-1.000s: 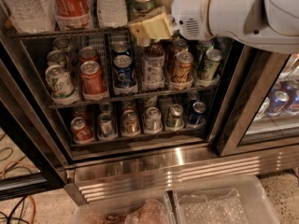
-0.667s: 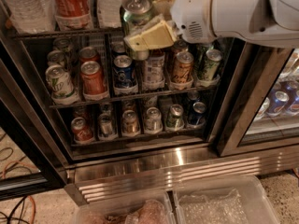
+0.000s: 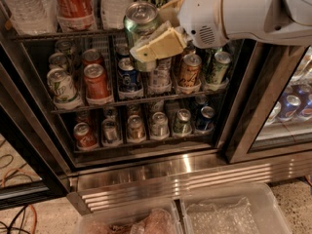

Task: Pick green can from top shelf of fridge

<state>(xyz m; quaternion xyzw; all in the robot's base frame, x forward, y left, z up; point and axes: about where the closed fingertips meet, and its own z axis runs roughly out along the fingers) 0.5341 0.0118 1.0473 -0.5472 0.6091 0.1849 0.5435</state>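
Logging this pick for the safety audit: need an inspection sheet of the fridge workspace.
Surface: top shelf carries bottles in cup holders.
Job's things: green can held in front of the shelf rail; fridge racks in view.
Clutter: small cans fill two lower racks.
Grippers: gripper shut on the green can, at top-shelf height.
Cables: orange and black cables on the floor, lower left.
Surroundings: clear bins below; second cooler on the right.

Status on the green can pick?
Hand shut on green can, at front of top shelf. Can roughly upright, lid showing. Close beside it: pale bottle.
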